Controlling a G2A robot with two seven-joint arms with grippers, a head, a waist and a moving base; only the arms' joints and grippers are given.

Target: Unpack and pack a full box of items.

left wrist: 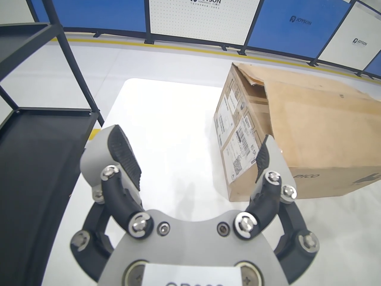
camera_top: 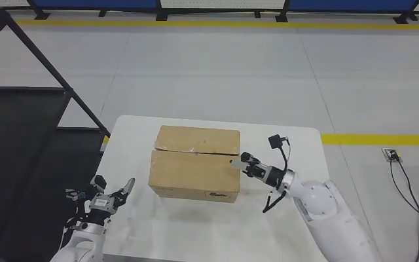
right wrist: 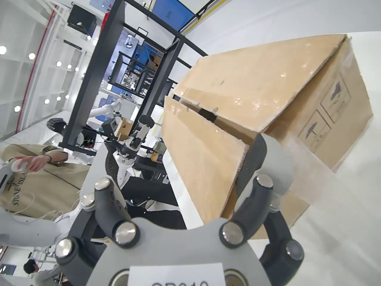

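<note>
One brown cardboard box (camera_top: 195, 164) is counted, and two top flaps are counted on it: a far flap (camera_top: 200, 139) and a near flap (camera_top: 191, 169). One white rectangular table (camera_top: 288, 216) is counted. Two grey-and-black robot grippers are counted: the left gripper (camera_top: 114, 186) and the right gripper (camera_top: 239, 160). One black metal shelf rack (camera_top: 33, 124) is counted. Two yellow painted floor stripes are counted: a far stripe (camera_top: 209, 23) and a nearer stripe (camera_top: 370, 139).

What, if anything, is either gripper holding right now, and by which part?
Nothing is held. The left gripper is open beside the box; the right gripper, also open, straddles the end of a top flap.
</note>
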